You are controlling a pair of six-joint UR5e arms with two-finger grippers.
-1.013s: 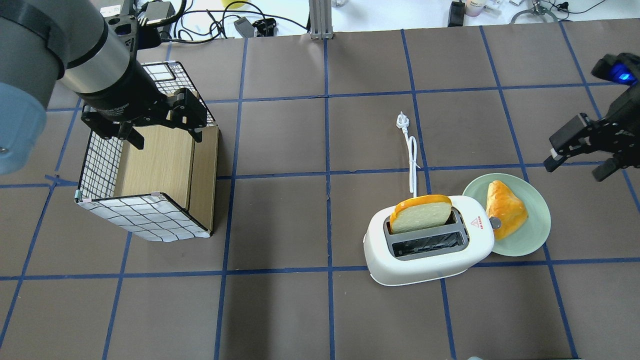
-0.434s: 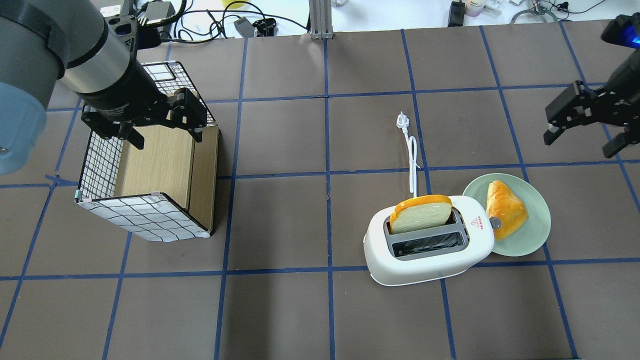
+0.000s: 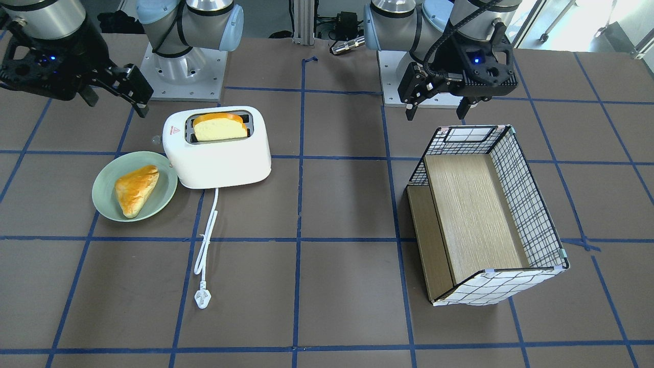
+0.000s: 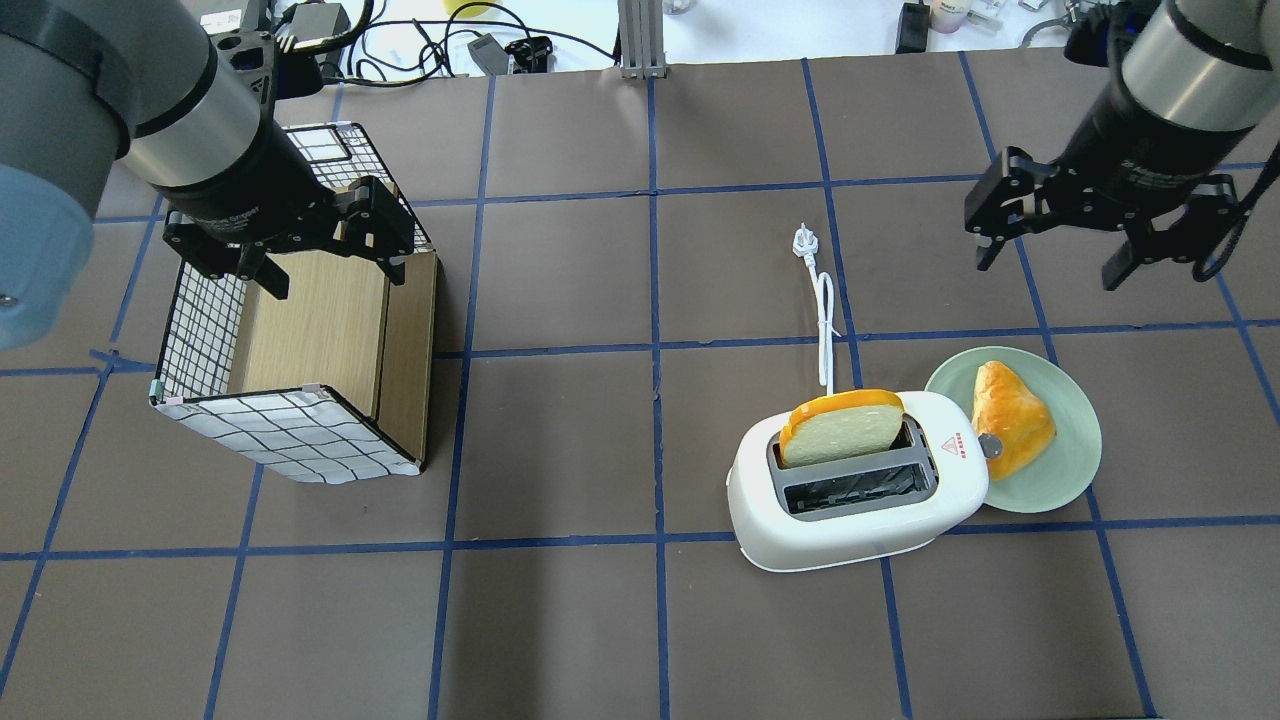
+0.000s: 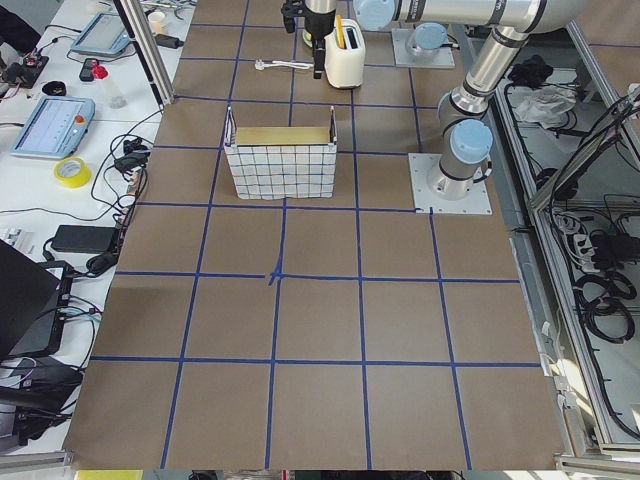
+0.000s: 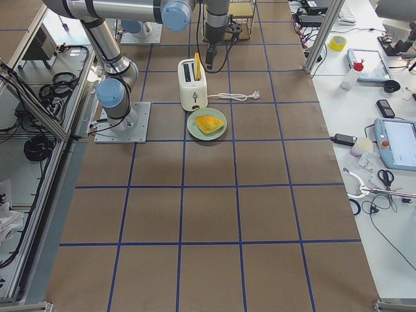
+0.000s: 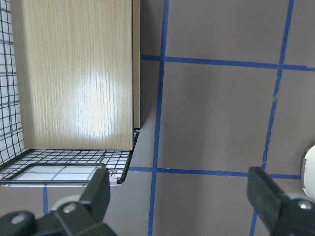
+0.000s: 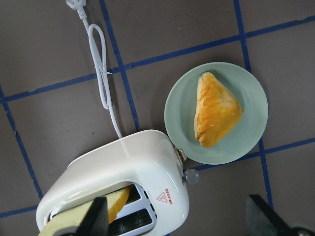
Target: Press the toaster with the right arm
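The white toaster (image 4: 860,505) stands right of centre, with a red triangle sticker on top. A bread slice (image 4: 845,428) stands up in its far slot. Its lever knob (image 4: 990,447) points at the plate. The toaster also shows in the front-facing view (image 3: 219,156) and the right wrist view (image 8: 123,172). My right gripper (image 4: 1050,262) is open and empty. It hangs high in the air over the toaster's lever end and the plate, touching neither. The right wrist view shows its fingertips spread wide (image 8: 179,216). My left gripper (image 4: 335,272) is open and empty above the checked box.
A green plate (image 4: 1075,475) holding a golden pastry (image 4: 1012,418) touches the toaster's lever end. The white cord (image 4: 825,320) and plug (image 4: 803,242) lie beyond the toaster. A checked wire-pattern box (image 4: 300,340) with a wooden inside stands at the left.
My right gripper has swung in from the table's right edge toward the toaster and plate, and its wrist has turned. The left arm, toaster, bread and plate have not moved.
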